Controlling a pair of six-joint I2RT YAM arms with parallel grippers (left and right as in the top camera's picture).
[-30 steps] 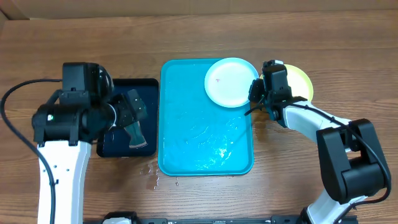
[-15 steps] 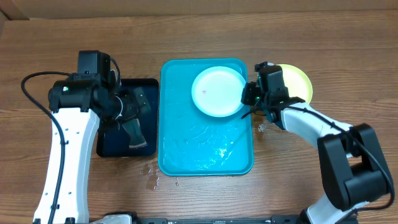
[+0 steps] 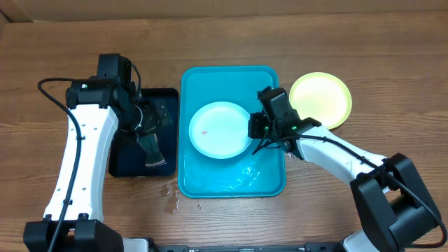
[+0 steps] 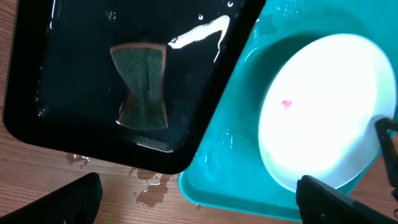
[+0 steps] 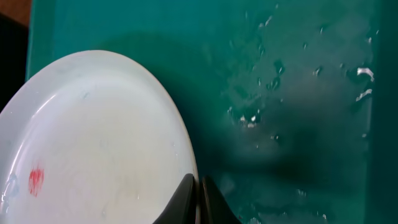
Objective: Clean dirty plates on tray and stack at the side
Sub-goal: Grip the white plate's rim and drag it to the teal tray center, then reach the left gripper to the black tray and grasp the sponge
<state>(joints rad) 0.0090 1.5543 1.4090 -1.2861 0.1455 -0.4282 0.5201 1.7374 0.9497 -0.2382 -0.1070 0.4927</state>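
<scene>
While right jaws pinch plate (image 3: pixel 220 130) rim, surrounding tray (image 3: pixel 210 175) floor lies bare.

A pale round plate (image 5: pixel 99 143) is being seen across the lower left of the view, held over the wet turquoise tray (image 5: pixel 298 74). Its right rim is being pinched at the bottom edge by the right gripper (image 5: pixel 199 199), whose two dark fingers (image 5: pixel 183 202) are being pressed almost together on it. A small red speck (image 5: pixel 36 180) is being carried on the plate near its lower left. Water droplets (image 5: pixel 249 118) are being shown scattered over the tray floor just right of the plate.
</scene>
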